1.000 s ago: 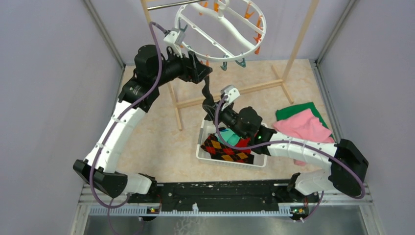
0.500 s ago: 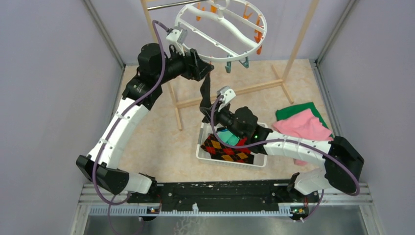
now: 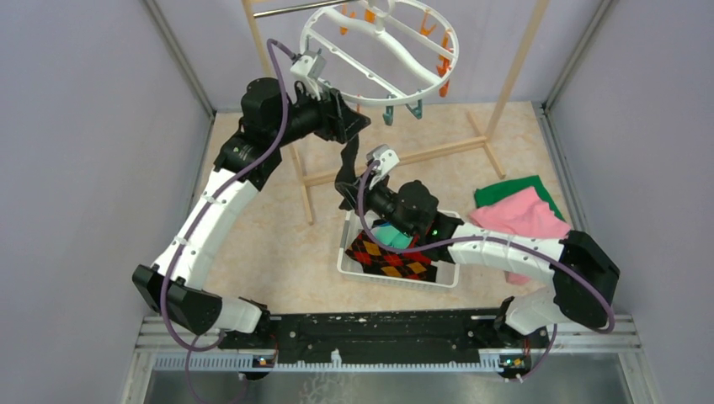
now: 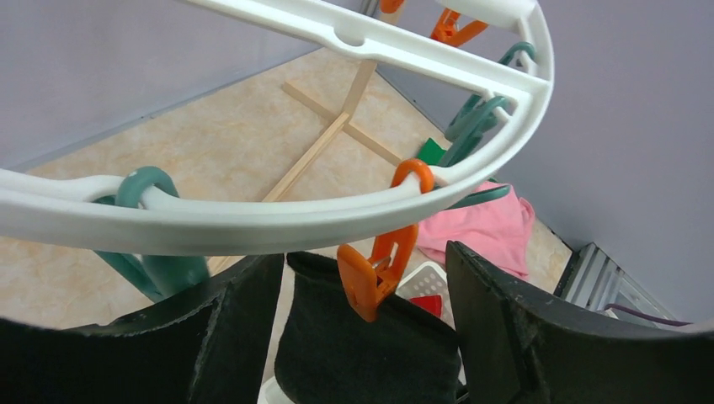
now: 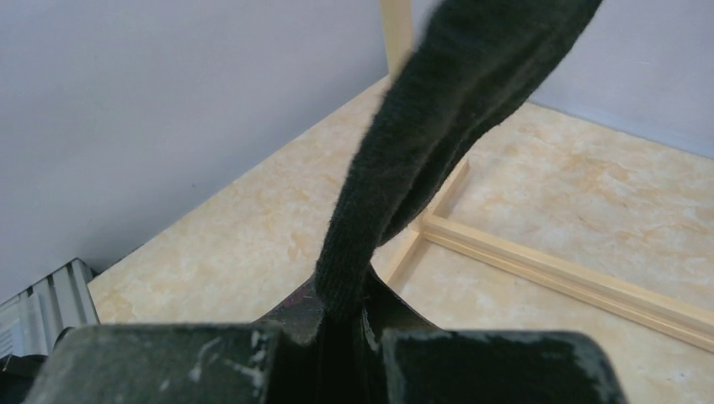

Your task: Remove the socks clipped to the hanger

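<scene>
The white ring hanger (image 3: 402, 57) hangs at the top, with orange and teal clips along its rim (image 4: 253, 223). One orange clip (image 4: 379, 269) pinches the top edge of a black sock (image 4: 362, 345). My left gripper (image 4: 366, 324) is open, with one finger on each side of that clip and not touching it. The black sock (image 3: 347, 164) hangs down to my right gripper (image 3: 343, 195), which is shut on its lower end (image 5: 345, 324). An argyle sock (image 3: 387, 259) and a teal sock (image 3: 389, 236) lie in the white basket (image 3: 347, 252).
The wooden rack's post (image 3: 515, 71) and floor bar (image 3: 421, 156) stand behind the basket. Folded pink cloth (image 3: 522, 215) and green cloth (image 3: 505, 192) lie right of the basket. Grey walls close in both sides.
My right gripper has moved left and away with the sock's lower end, pulling the sock taut. The hanger has swung slightly. My left gripper has stayed about where it was and narrowed a little.
</scene>
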Motion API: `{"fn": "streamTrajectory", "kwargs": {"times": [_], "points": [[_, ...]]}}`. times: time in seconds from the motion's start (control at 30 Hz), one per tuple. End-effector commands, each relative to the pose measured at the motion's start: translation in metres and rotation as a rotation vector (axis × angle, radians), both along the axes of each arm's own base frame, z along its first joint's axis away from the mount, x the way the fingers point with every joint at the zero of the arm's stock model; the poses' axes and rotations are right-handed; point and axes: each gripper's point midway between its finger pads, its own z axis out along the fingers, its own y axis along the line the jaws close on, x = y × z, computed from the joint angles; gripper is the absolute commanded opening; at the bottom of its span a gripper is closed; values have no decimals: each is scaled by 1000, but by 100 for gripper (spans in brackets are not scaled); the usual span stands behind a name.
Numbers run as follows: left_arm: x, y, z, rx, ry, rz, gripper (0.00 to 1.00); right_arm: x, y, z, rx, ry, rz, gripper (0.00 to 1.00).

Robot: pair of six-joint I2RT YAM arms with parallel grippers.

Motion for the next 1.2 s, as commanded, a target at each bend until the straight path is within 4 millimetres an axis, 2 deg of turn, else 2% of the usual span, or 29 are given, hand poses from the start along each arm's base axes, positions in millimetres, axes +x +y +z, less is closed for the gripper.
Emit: {"fn": "streamTrajectory", "kwargs": {"times": [0.0, 0.17, 0.3, 0.63, 0.9, 0.93, 1.03, 1.07, 1.17], "points": [[3, 6, 25, -17, -85, 41, 76, -7, 13, 33, 85, -39, 34, 0], [9, 4, 30, -22, -96, 45, 73, -10, 17, 31, 84, -31, 45, 0], [10, 5, 33, -21, -109, 53, 67, -12, 18, 31, 84, -28, 53, 0], [13, 6, 36, -19, -125, 62, 37, -14, 22, 26, 83, -14, 69, 0], [17, 6, 40, -25, -126, 77, 29, -17, 25, 22, 76, -4, 85, 0], [17, 6, 40, -25, -126, 76, 25, -17, 25, 22, 76, -2, 87, 0], [18, 5, 42, -29, -129, 76, 4, -18, 24, 19, 69, 5, 88, 0], [17, 5, 42, -29, -130, 71, 0, -18, 24, 18, 64, 8, 88, 0], [13, 3, 43, -35, -137, 44, 0, -18, 15, 10, 50, 17, 64, 0]]}}
